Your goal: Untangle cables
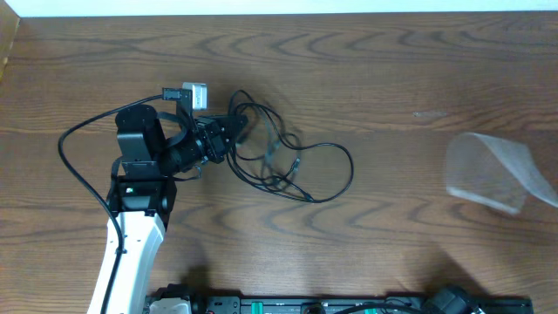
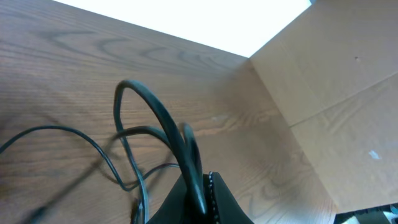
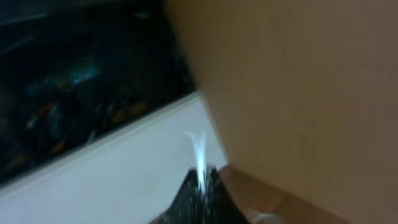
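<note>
Bare wooden table (image 1: pixel 392 70) at 12, 3 and 6 o'clock of the cables (image 1: pixel 296 166), ending at a white strip (image 1: pixel 279 7) along the far edge. Cardboard wall (image 2: pixel 323 93) close by in the left wrist view. At 3 o'clock, well apart from the cords, a blurred translucent shape (image 1: pixel 493 174); cannot tell what. Loose black loops sprawled left of centre, white block on the left gripper at their 10 o'clock. Reaches in from 9 o'clock of the loops with the left arm (image 1: pixel 139 174), wrist held level well above the table, left gripper (image 1: pixel 231 131) clamped on one black loop arching up out of the fingers. Right gripper (image 3: pixel 202 186) seen only in its own blurred view, pinched shut, beside a tan panel (image 3: pixel 298 93).
</note>
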{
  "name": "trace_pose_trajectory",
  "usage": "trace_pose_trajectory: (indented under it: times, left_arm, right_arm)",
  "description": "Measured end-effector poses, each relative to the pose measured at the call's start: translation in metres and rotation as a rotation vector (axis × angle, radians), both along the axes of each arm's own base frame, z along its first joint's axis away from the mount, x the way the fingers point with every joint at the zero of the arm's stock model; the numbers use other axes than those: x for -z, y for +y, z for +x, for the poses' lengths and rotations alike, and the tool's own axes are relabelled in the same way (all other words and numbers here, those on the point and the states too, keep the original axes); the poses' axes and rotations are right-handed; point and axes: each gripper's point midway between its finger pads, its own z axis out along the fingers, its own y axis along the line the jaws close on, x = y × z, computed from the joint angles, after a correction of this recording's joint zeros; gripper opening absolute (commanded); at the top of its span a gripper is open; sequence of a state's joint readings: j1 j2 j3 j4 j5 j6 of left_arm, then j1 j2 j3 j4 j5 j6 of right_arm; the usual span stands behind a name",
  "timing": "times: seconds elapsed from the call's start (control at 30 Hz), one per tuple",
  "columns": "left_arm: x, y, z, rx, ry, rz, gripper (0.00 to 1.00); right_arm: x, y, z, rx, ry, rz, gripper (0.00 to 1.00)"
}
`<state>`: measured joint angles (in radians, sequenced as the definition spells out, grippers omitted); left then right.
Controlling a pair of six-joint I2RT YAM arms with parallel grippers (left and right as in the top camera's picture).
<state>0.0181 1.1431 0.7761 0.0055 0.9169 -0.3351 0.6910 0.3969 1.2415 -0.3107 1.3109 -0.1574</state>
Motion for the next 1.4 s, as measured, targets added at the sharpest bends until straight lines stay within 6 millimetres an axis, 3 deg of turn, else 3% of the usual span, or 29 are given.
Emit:
trace_pose_trajectory:
  times: [0.2, 0.53, 0.7, 0.93, 1.4]
  left_arm:
    - [0.001, 0.005, 0.002, -0.018, 0.007, 0.001, 0.08]
    - [0.005, 0.005, 0.000, -0.017, 0.030, 0.000, 0.07]
    - [0.005, 0.004, -0.001, -0.014, 0.032, 0.000, 0.08]
    - [0.012, -0.007, -0.008, 0.020, 0.069, 0.000, 0.07]
    - [0.014, -0.033, -0.022, 0.103, 0.084, 0.002, 0.07]
  right_arm:
    - [-0.014, -0.030, -0.030, 0.114, -0.029, 0.054, 0.01]
    - [-0.013, -0.030, -0.030, 0.126, 0.057, -0.037, 0.01]
    - [-0.020, -0.015, -0.013, 0.015, 0.050, -0.125, 0.01]
    - [-0.033, 0.030, 0.023, -0.290, 0.014, -0.293, 0.01]
    - [-0.047, 0.025, 0.051, -0.540, -0.021, -0.205, 0.01]
